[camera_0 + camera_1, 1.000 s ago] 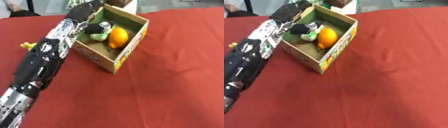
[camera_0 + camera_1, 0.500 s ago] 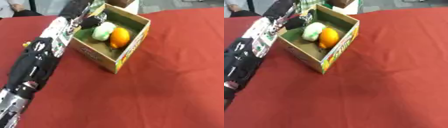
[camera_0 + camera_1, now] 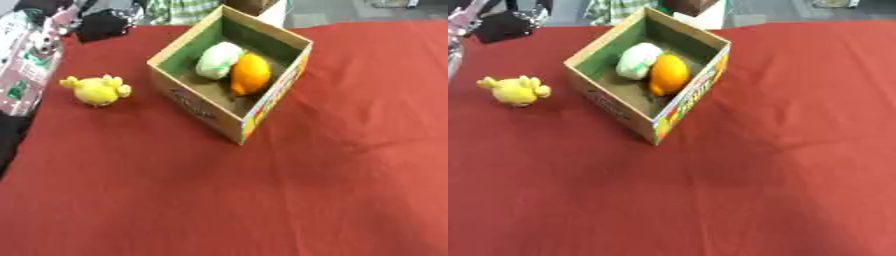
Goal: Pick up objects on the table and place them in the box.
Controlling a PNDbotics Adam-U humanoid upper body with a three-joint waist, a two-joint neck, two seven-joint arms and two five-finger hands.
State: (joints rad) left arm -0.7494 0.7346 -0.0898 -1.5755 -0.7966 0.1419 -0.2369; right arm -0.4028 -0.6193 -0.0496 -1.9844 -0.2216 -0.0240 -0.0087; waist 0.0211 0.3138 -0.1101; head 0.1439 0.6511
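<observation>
An open cardboard box (image 3: 203, 102) stands on the red table, a little left of the middle. A white and green object (image 3: 218, 58) and an orange object (image 3: 249, 74) lie side by side inside it. On the cloth to the left of the box sits a small yellow toy (image 3: 96, 90). My left arm (image 3: 26, 55) comes in at the upper left edge. Its black hand (image 3: 101, 25) hangs near the table's far edge, apart from the box and the toy. My right hand shows in neither view.
The red cloth (image 3: 332, 190) covers the whole table. A brown and white object (image 3: 697, 12) stands just behind the box. Checked fabric (image 3: 179, 9) shows past the far edge.
My left arm has pulled back out of the box toward the upper left. The white and green object now lies free in the box, and the yellow toy is uncovered.
</observation>
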